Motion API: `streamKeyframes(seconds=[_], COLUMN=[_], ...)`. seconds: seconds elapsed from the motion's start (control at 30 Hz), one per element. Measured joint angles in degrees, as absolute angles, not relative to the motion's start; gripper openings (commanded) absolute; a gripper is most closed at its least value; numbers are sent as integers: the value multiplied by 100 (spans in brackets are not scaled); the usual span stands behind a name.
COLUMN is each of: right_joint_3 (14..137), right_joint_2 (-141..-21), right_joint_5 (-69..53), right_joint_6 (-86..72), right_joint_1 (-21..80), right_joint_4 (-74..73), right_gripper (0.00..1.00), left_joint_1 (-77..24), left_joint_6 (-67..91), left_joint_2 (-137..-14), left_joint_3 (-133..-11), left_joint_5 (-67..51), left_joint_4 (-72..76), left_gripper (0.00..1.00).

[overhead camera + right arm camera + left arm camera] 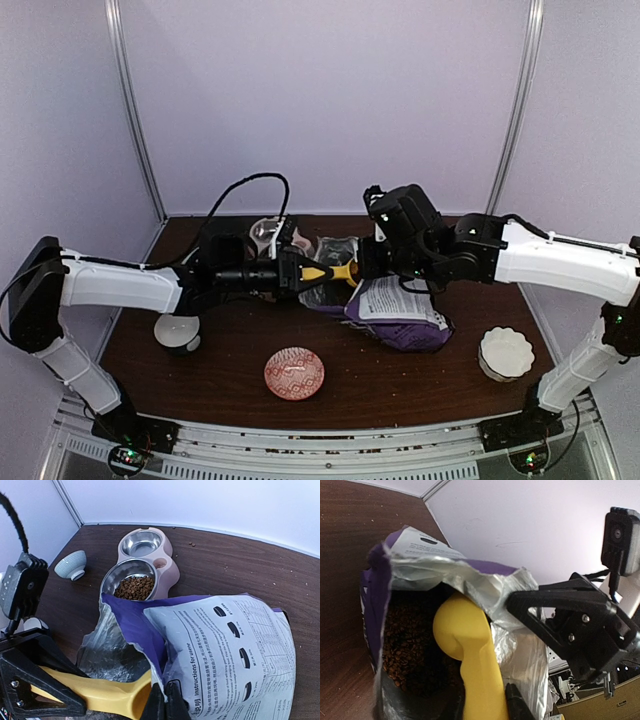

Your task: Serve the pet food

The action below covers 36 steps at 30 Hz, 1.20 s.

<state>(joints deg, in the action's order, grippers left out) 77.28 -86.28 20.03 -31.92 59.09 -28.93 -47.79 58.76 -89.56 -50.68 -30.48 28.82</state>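
Observation:
The purple pet food bag (398, 312) lies white back up at mid table. My right gripper (161, 704) is shut on its torn top edge (170, 675), holding the mouth open. My left gripper (485, 707) is shut on the handle of a yellow scoop (470, 650), whose bowl (455, 625) sits in the bag's mouth above brown kibble (402, 640). The scoop also shows in the top view (325, 272) and the right wrist view (95, 692). A pink double pet bowl (165, 562) behind the bag has kibble (134, 587) in its near steel cup; the far cup (141, 542) is empty.
A grey-white bowl (177, 333) sits front left, a red patterned dish (294, 372) at front centre, a white fluted bowl (505, 351) front right. Stray kibble (191, 544) lies by the back wall. The left arm's cable (250, 190) loops above the table.

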Motion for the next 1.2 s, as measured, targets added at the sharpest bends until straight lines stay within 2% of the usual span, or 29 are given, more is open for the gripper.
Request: streamKeyframes(seconds=[0.43, 1.2], right_joint_3=[6943, 6635], right_joint_2=[-7627, -7293], right_joint_5=[2178, 2200], right_joint_6=[-3472, -3634], right_joint_1=[5542, 5321], right_joint_4=[-2694, -2657], right_gripper=[0, 0], left_joint_1=[-4539, -4016], left_joint_6=[6302, 7144], left_joint_2=[-8372, -7651], left_joint_3=[-4696, -4025], left_joint_5=[-3352, -4042], left_joint_4=[3232, 4670], left_gripper=[0, 0])
